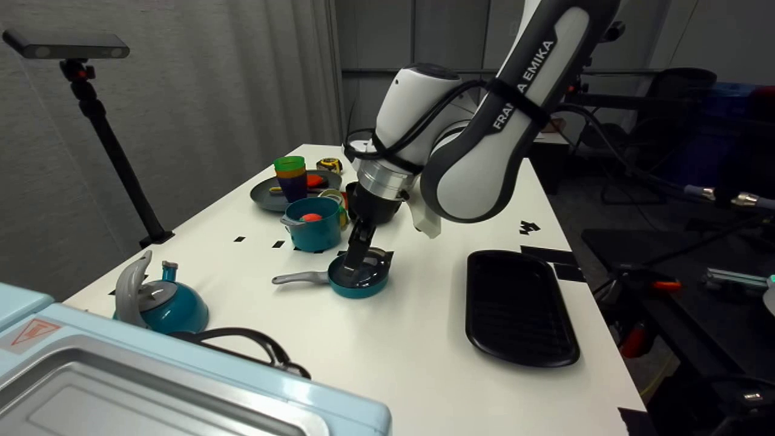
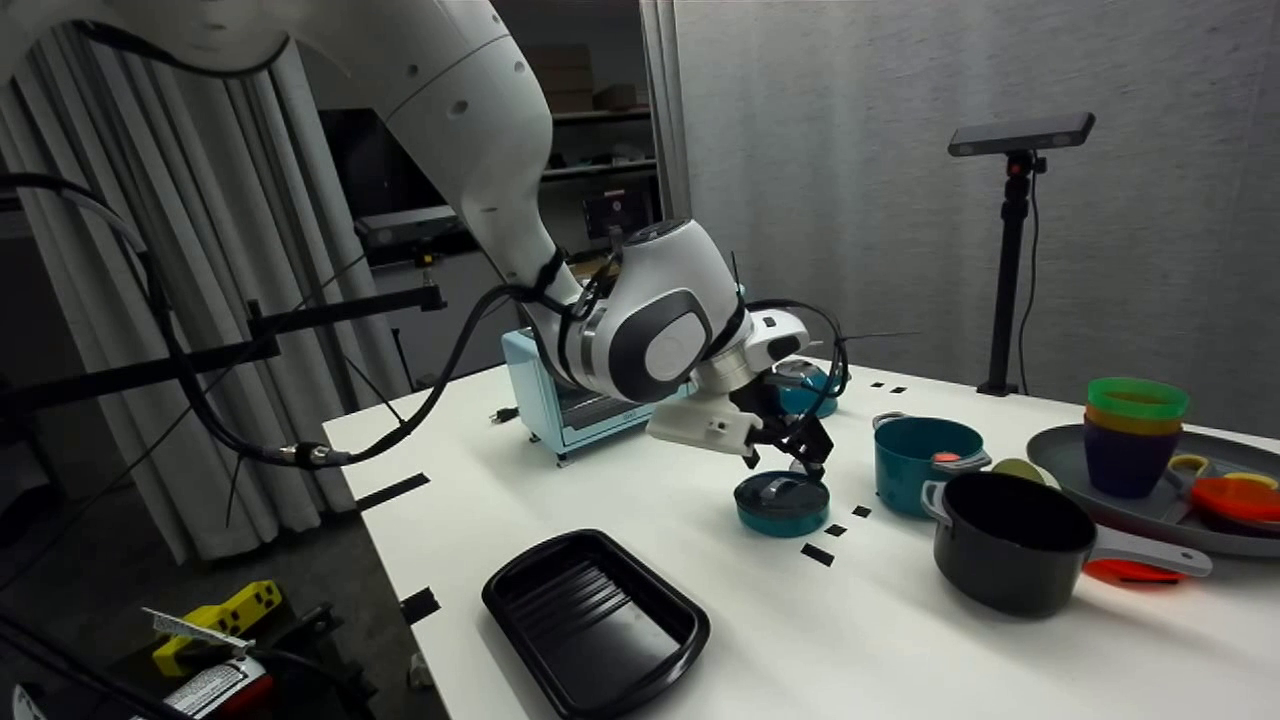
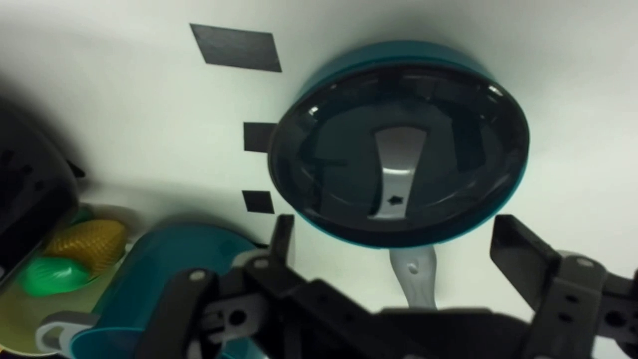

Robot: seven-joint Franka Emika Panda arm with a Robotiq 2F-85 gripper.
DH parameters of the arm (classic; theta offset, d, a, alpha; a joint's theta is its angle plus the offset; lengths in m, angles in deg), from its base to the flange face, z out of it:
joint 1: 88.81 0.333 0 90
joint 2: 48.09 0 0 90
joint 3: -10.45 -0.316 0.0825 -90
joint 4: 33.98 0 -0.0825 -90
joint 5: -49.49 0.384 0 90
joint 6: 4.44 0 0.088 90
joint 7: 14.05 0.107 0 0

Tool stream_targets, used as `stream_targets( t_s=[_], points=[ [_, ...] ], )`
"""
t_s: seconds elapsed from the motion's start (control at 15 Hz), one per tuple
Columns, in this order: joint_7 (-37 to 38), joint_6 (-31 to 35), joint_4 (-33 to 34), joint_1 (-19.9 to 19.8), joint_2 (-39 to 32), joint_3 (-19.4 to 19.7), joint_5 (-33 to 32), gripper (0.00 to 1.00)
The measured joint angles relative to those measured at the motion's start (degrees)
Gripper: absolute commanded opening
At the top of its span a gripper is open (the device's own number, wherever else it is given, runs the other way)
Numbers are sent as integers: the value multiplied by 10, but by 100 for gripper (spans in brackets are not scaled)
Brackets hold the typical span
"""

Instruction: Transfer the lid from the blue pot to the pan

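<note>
I can read FRANKA EMIKA in pale letters on the arm [image 1: 496,148], a black strap [image 1: 519,102] covering part of FRANKA. Near and left in an exterior view, the light-blue toaster oven [image 1: 242,375] carries a label [image 1: 35,331] with a red triangle; the marks on it are too small for me to make out. On a white label [image 2: 212,685], also near left in an exterior view, there is print I can't read.

My lid [image 3: 356,164] rests on the pan [image 1: 360,291], covering it, its grey handle [image 3: 398,159] uppermost with a small dark star-shaped mark [image 3: 395,200] on it. The pan's long handle [image 1: 301,278] points left in an exterior view. I have the gripper [image 3: 396,234] down at the handle side of the pan, its fingers [image 3: 521,262] spread wide apart, released; in the wrist view they stand left and right of the pan's long handle. Neither one touches the table [image 1: 418,363].

Beyond the pan and slightly left in an exterior view stands the blue pot [image 1: 313,235], upright, open-topped, with a red item [image 1: 311,217] inside. The kettle [image 1: 181,309] sits near left, the black tray [image 1: 517,309] is off to the right, and a yellow-and-black tape measure [image 1: 330,165] lies at the far end, its face too small to read.
</note>
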Motion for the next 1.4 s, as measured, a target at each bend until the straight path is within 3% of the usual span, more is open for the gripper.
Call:
stream_targets(
  t_s=[0.33,0.73,1.07,1.4],
  points=[
    [-1,4,-13,-1,21,1,-5,100],
    [-2,3,-121,-4,174,11,-17,100],
    [-3,-1,-195,-4,261,17,-33,100],
    [-3,-1,-214,-3,279,17,-33,100]
  ],
)
